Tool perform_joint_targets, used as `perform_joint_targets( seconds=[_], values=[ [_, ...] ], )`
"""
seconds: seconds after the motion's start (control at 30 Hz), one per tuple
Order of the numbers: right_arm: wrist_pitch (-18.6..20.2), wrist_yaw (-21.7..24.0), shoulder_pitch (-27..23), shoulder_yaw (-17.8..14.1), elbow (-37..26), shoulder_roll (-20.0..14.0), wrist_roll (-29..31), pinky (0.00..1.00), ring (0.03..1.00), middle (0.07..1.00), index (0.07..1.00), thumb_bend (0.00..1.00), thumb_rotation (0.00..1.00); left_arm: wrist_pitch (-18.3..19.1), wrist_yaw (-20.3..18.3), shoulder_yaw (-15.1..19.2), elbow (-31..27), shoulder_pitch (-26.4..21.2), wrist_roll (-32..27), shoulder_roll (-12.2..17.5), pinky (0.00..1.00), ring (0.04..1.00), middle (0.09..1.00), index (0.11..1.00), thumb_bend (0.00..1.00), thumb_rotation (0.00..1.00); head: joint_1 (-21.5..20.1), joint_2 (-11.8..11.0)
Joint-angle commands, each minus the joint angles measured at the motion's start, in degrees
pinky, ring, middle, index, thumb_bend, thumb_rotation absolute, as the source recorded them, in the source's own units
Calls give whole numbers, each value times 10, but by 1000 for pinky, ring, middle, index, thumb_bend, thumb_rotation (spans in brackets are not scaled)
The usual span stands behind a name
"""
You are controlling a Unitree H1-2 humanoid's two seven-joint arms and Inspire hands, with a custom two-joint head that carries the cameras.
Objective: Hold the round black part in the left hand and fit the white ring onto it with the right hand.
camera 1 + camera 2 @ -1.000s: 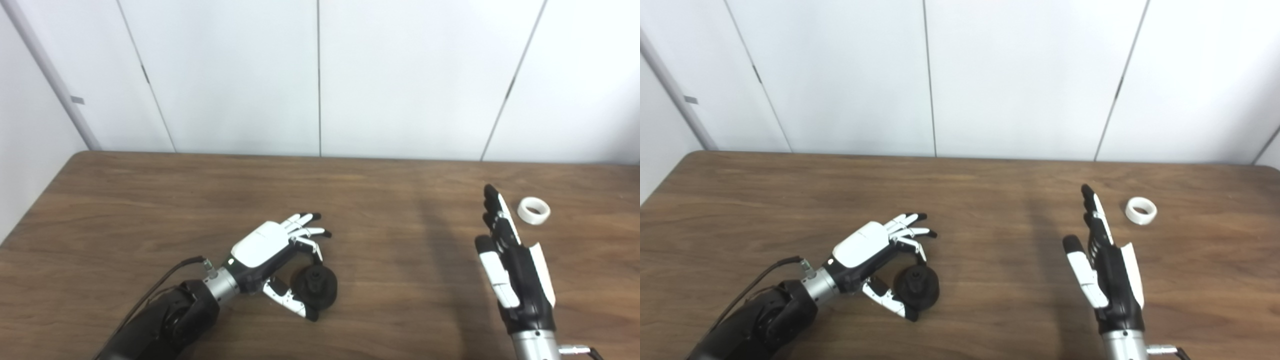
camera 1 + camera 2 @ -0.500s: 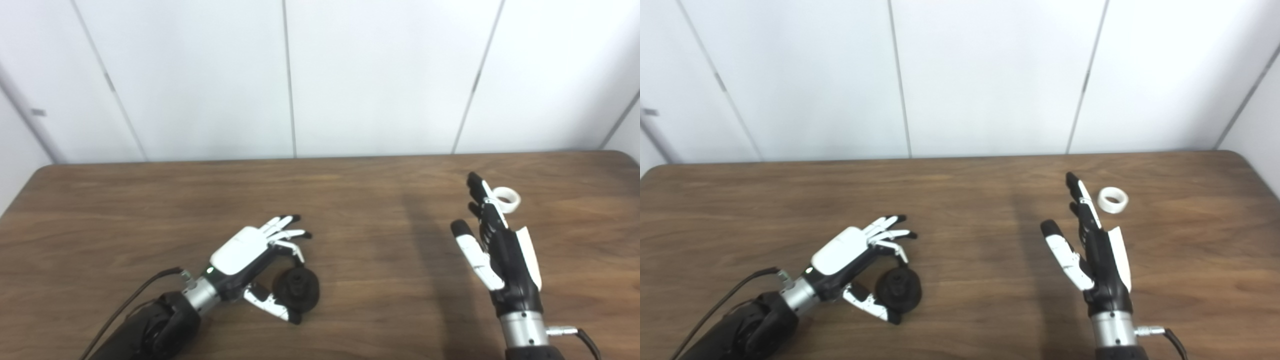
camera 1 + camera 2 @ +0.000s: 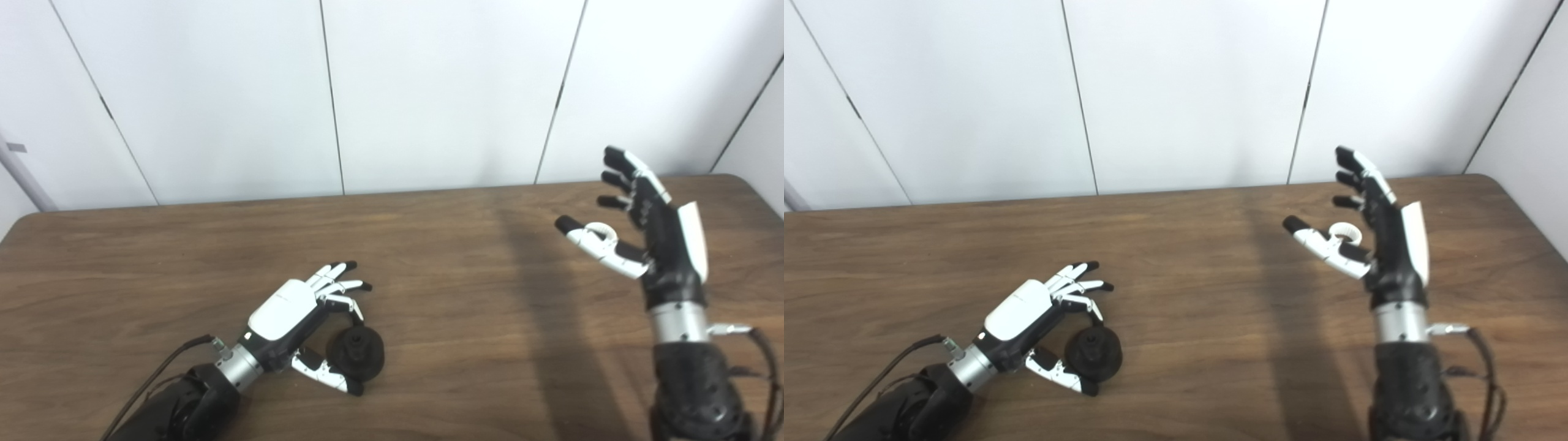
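The round black part point(image 3: 358, 352) lies on the brown table point(image 3: 429, 245) near its front left. My left hand point(image 3: 288, 312) cups it from the left, thumb on the near side and fingers arched over the far side, but the part still rests on the wood, held between the thumb and bent index finger. My right hand point(image 3: 661, 239) is raised above the table at the right, open, palm facing left, fingers spread. The white ring point(image 3: 1345, 232) lies on the table behind that hand's thumb, partly hidden by it.
White wall panels point(image 3: 441, 92) rise right behind the table's far edge. The table's rounded right corner point(image 3: 1497, 180) lies just beyond my right hand. A cable point(image 3: 1482, 361) hangs from the right wrist.
The camera has turned right, shifting the whole picture left. My right hand has risen and reached forward, so its thumb now overlaps the ring. The left hand stays beside the black part.
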Motion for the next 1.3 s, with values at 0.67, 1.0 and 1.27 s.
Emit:
perform_joint_targets(
  seconds=[0.67, 1.0, 1.27],
  values=[
    [-16, 71, -130, 40, 140, -220, -75, 731, 790, 761, 698, 842, 144, 9, -7, -26, 16, 7, 6, 17, 1000, 1000, 871, 481, 525, 57, -41, -14],
    [-60, 136, -158, 91, 217, -300, -86, 687, 770, 772, 693, 886, 120, 9, 1, -41, 19, 0, -7, 33, 1000, 1000, 873, 481, 525, 57, -52, -22],
    [-97, 148, -182, 136, 273, -325, -136, 657, 749, 751, 673, 937, 75, 9, 1, -42, 17, 2, -11, 37, 1000, 1000, 873, 481, 525, 56, -72, -26]
  ],
)
